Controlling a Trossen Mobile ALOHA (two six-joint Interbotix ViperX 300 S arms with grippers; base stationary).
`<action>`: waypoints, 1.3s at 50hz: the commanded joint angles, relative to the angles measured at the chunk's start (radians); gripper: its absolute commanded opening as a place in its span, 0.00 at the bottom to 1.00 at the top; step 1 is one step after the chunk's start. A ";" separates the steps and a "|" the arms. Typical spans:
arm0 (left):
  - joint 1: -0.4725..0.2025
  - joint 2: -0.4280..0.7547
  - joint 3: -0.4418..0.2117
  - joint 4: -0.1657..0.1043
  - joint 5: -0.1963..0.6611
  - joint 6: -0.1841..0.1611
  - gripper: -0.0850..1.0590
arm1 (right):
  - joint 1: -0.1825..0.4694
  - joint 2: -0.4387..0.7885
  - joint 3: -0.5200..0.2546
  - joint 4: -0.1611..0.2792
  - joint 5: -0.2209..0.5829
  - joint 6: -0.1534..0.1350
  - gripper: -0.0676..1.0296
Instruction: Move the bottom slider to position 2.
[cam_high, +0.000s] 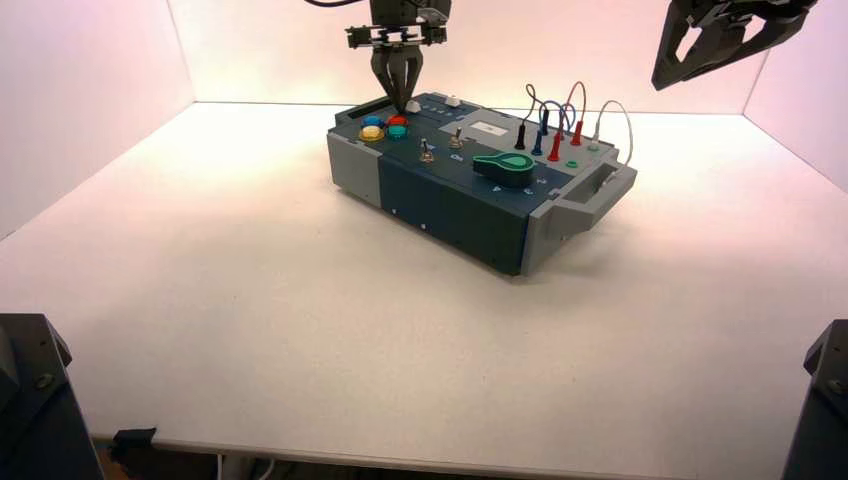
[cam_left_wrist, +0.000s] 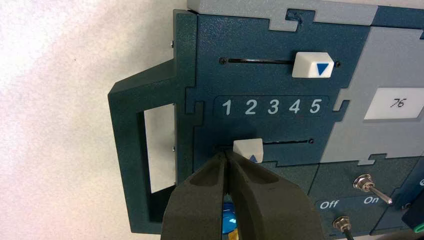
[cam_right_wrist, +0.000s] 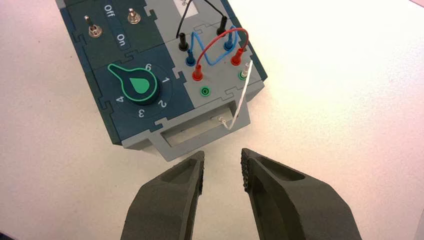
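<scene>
The bottom slider (cam_left_wrist: 248, 149) is a small white knob with a blue triangle, standing under the printed 2 of the number row 1 to 5. My left gripper (cam_left_wrist: 225, 155) is shut, its closed tips resting against the knob's side nearest the 1 end of the track. In the high view the left gripper (cam_high: 399, 100) hangs over the box's far left corner next to the bottom slider (cam_high: 413, 105). The other white slider (cam_left_wrist: 312, 65) sits at 5. My right gripper (cam_right_wrist: 222, 159) is open and empty, held in the air off the box's handle end.
The dark blue and grey box (cam_high: 455, 200) stands turned on the white table. It bears coloured push buttons (cam_high: 384, 128), two toggle switches (cam_high: 427, 153), a green knob (cam_high: 505, 168) and plugged wires (cam_high: 555, 125). A handle (cam_left_wrist: 145, 145) sticks out beside the sliders.
</scene>
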 joint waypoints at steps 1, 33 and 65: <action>-0.008 -0.031 -0.014 -0.002 0.002 -0.005 0.05 | -0.005 -0.006 -0.023 -0.003 -0.006 0.000 0.44; -0.017 -0.031 -0.014 -0.002 0.003 -0.005 0.05 | -0.005 -0.005 -0.023 -0.002 -0.005 0.000 0.44; 0.034 -0.153 -0.034 0.000 0.020 -0.015 0.05 | -0.005 -0.006 -0.025 -0.002 -0.006 0.000 0.44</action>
